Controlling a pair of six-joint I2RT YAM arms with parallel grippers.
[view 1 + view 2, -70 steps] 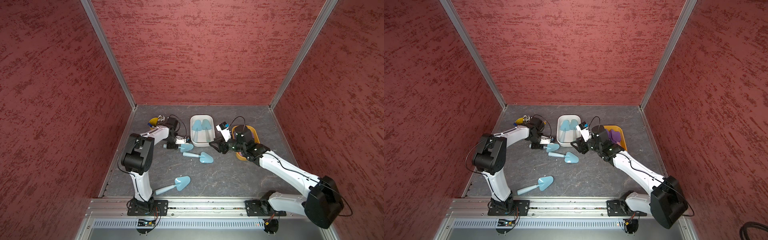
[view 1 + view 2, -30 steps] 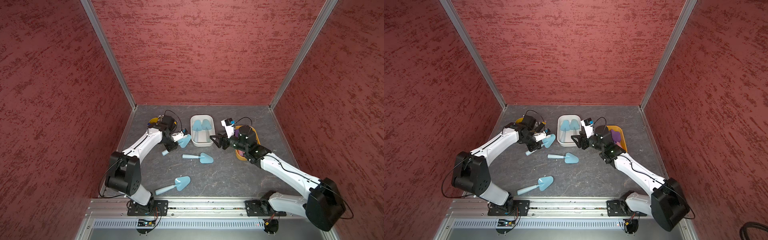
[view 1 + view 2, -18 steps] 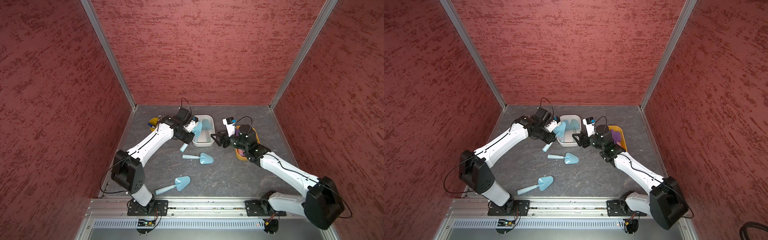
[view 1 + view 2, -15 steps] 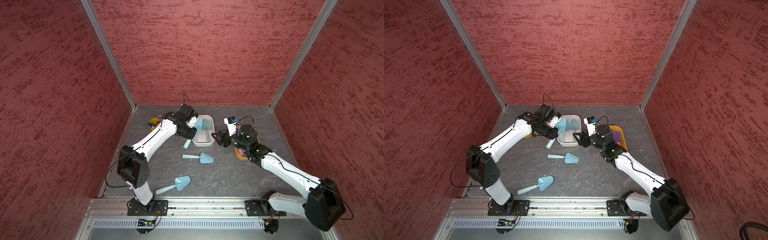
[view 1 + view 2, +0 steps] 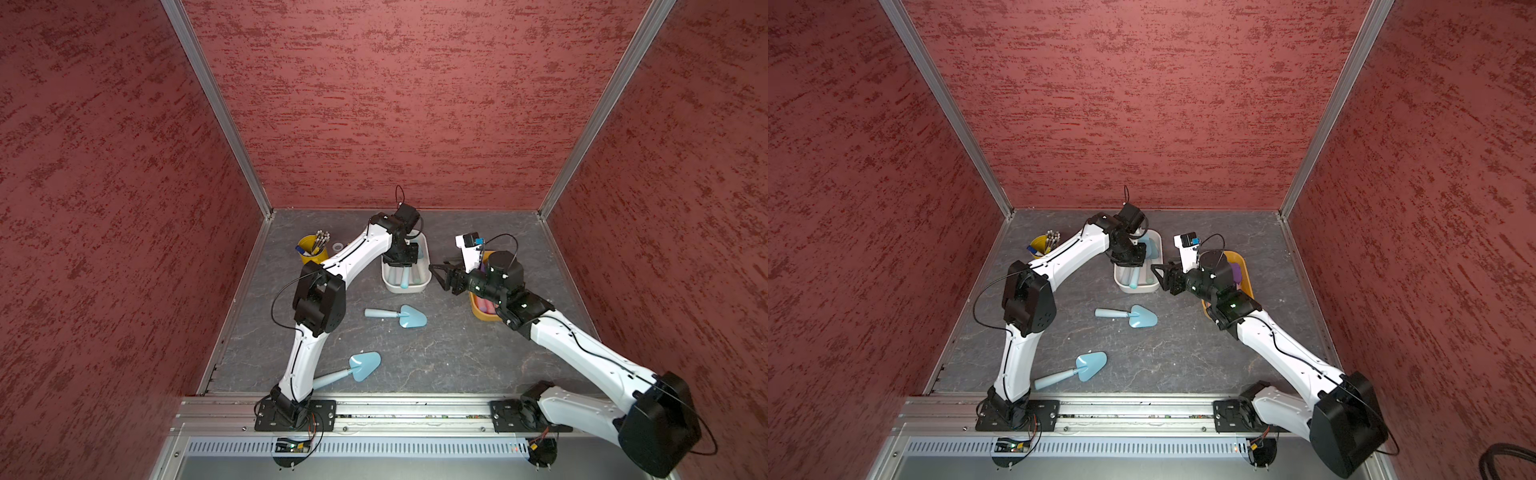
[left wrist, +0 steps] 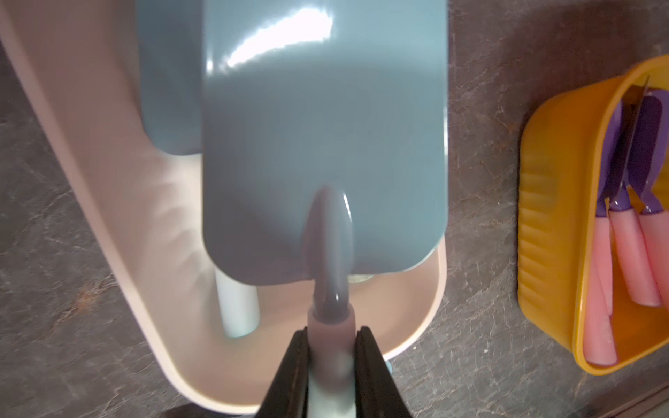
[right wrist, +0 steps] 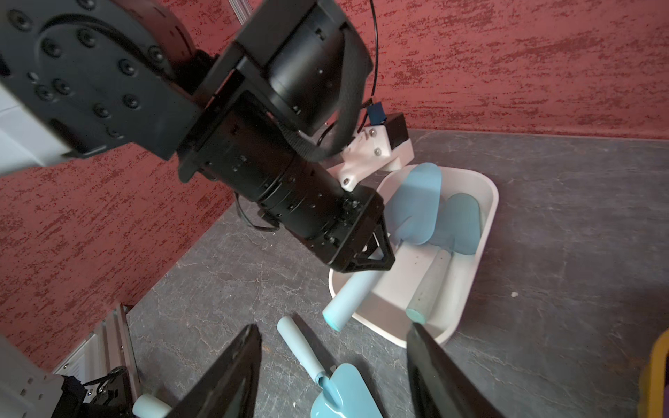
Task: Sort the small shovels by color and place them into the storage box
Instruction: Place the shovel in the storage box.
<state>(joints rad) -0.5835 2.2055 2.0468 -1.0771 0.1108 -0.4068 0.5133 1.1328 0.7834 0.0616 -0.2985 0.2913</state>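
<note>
Left wrist view: the left gripper (image 6: 331, 347) is clamped on the handle of a light blue shovel (image 6: 322, 144), whose blade reaches ahead over the white box (image 6: 108, 188). More stored blue shovels (image 7: 459, 224) lie just beneath it. Off to one side, the yellow box (image 6: 543, 217) holds the purple-and-pink shovels (image 6: 630, 260). The right gripper (image 5: 439, 277) hangs spread and empty beside the white box. On the near side of both grippers, a nearer loose shovel (image 5: 397, 316) and a farther loose shovel (image 5: 353, 368) lie on the counter (image 5: 457, 357), so the sorting looks mostly done.
</note>
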